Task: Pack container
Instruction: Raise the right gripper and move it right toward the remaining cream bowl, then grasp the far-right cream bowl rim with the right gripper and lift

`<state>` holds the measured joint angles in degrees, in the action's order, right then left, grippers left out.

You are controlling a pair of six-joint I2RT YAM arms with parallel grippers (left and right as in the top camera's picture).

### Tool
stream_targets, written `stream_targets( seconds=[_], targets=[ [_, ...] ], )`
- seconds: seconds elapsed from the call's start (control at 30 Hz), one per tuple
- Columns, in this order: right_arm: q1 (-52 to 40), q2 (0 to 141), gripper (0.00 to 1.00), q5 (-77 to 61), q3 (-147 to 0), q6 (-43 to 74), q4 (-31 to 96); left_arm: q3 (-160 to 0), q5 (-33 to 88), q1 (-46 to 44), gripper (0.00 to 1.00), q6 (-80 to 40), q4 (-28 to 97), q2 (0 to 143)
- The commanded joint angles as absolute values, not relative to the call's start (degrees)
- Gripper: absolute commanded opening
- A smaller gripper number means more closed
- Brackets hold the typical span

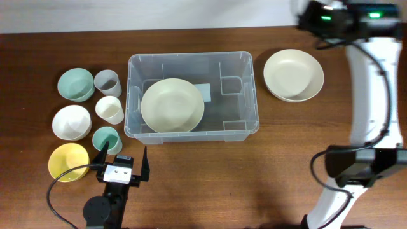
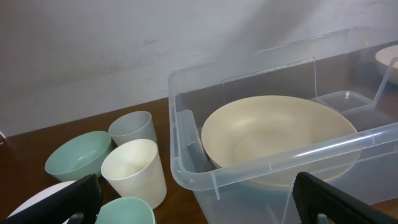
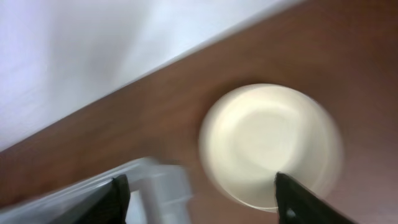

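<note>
The clear plastic container (image 1: 191,57) stands mid-table with a cream plate (image 1: 172,105) lying in its left half. A second cream plate (image 1: 293,74) lies on the table to its right. My left gripper (image 1: 123,159) is open and empty, low at the container's front left corner. In the left wrist view (image 2: 199,208) its fingers frame the container's rim (image 2: 280,160) and the plate inside (image 2: 273,134). My right gripper (image 3: 202,199) is open and empty, high above the outer plate (image 3: 270,143) and the container's corner (image 3: 158,180). That view is blurred.
Left of the container are a green bowl (image 1: 75,84), grey cup (image 1: 107,82), cream cup (image 1: 109,109), white bowl (image 1: 70,121), teal cup (image 1: 106,138) and yellow bowl (image 1: 68,161). The right arm's base (image 1: 356,166) stands at the right.
</note>
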<state>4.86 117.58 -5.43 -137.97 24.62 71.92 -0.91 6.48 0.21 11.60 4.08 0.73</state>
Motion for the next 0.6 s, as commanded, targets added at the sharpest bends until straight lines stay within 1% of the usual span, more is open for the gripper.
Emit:
stream_targets(
  seconds=[0.0, 0.07, 0.2, 0.4, 0.57],
  targets=[
    [9.69, 119.24, 0.73, -2.55, -133.45, 28.23, 74.11, -0.56, 6.68, 0.54, 1.0, 12.51, 4.1, 0.34],
    [12.21, 119.42, 0.75, -3.05, -129.38, 29.32, 73.93, -0.56, 6.68, 0.54, 1.0, 12.51, 4.08, 0.34],
    [14.66, 119.42, 0.76, -6.33, -118.78, 29.43, 69.73, -0.56, 6.68, 0.54, 1.0, 12.51, 4.1, 0.34],
    [14.68, 119.42, 0.77, -7.79, -102.21, 29.47, 58.94, -0.56, 6.66, 0.54, 1.0, 12.51, 4.1, 0.34],
    [14.66, 119.42, 0.76, -11.73, -94.89, 29.5, 52.27, -0.56, 6.68, 0.54, 1.0, 12.51, 4.1, 0.34]
  ],
)
